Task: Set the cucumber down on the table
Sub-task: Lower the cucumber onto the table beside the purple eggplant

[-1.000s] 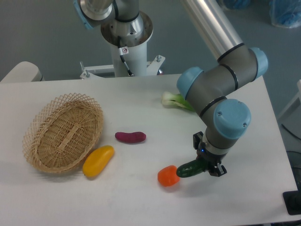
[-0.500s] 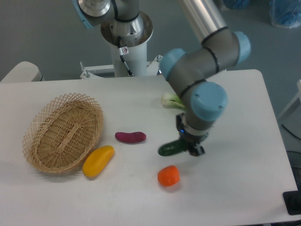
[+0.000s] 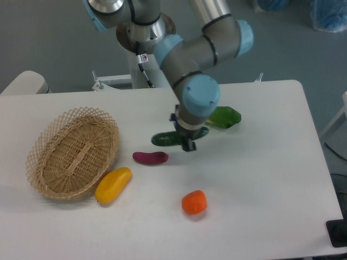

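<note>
My gripper [image 3: 185, 140] is shut on the dark green cucumber [image 3: 165, 139], which sticks out to the left of the fingers and hangs a little above the white table [image 3: 271, 179]. The cucumber is just above and right of the small purple vegetable [image 3: 150, 157]. The arm's wrist [image 3: 198, 100] hides most of the gripper body.
A wicker basket [image 3: 73, 151] stands at the left. A yellow vegetable [image 3: 113, 185] lies by its front edge. An orange fruit [image 3: 194, 202] lies at the front middle. A bright green leafy vegetable [image 3: 225, 117] lies behind the arm. The robot base [image 3: 143, 49] stands at the back.
The gripper has carried the cucumber from near the orange fruit at the front right up and left, to above the purple vegetable. The leafy vegetable's green end now shows right of the arm.
</note>
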Robot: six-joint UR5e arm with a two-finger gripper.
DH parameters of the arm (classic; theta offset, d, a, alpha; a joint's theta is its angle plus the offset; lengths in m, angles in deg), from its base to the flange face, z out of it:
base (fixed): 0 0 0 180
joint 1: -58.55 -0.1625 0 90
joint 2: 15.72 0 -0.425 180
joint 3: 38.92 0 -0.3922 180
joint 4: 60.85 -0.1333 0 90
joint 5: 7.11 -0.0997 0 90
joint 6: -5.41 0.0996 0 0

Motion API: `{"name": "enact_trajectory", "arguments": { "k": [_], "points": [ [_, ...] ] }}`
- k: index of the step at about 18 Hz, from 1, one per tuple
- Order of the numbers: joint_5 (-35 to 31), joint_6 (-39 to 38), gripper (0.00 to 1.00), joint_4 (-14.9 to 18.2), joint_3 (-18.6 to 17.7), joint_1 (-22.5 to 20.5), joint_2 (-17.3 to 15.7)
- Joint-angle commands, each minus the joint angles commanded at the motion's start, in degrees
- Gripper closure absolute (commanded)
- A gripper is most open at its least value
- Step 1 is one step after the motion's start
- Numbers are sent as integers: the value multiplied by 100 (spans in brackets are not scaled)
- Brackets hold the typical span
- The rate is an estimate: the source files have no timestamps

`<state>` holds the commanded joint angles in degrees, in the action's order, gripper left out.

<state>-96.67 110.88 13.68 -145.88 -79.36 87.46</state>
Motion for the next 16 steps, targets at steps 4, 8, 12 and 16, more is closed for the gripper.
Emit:
{"name": "enact_trajectory", "arguments": {
  "k": [4,8,12,16],
  "points": [
    [-229,237,75,-26,-194,352,26],
    [-439,439,74,-166,-378,370,44],
    [-457,440,66,-685,-633,370,96],
    [-457,343,37,-782,-669,370,96]
  ]
}}
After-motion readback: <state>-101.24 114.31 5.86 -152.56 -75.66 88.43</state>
